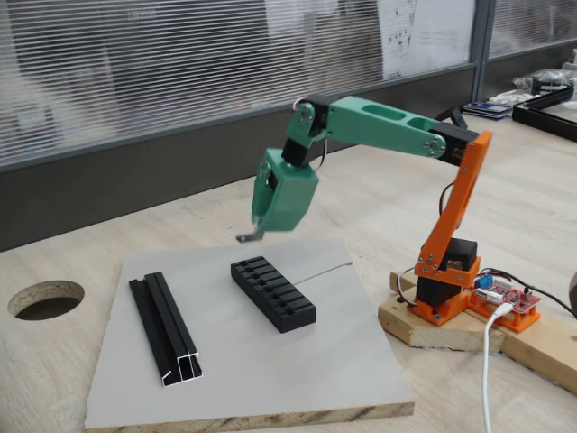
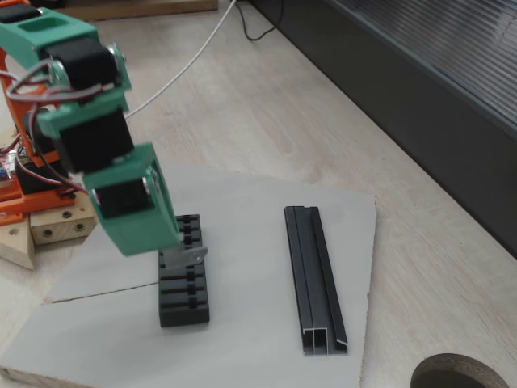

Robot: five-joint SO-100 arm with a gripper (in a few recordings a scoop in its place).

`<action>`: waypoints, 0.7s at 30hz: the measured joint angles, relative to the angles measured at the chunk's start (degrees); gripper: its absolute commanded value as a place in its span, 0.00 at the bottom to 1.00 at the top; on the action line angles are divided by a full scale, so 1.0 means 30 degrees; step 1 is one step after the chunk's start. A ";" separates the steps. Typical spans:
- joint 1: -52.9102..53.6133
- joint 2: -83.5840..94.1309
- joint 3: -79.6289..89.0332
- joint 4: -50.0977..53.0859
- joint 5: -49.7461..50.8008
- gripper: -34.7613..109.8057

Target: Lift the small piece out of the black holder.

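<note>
Grey board [image 1: 297, 361] on pale wooden table [image 1: 72, 361]

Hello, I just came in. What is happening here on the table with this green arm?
A green and orange robot arm is working over a grey board. Its gripper hangs in the air above the black holder, and it is shut with nothing in it; the thin silvery tab is its own fingertip. A longer black rail lies untouched beside the holder on the same board.
</note>
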 measured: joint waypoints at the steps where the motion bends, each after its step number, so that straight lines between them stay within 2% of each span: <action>1: 0.0000 0.0439 0.0000 0.0000 0.0000 0.25; 21: -0.0088 0.7559 0.0000 0.0000 -0.0029 0.25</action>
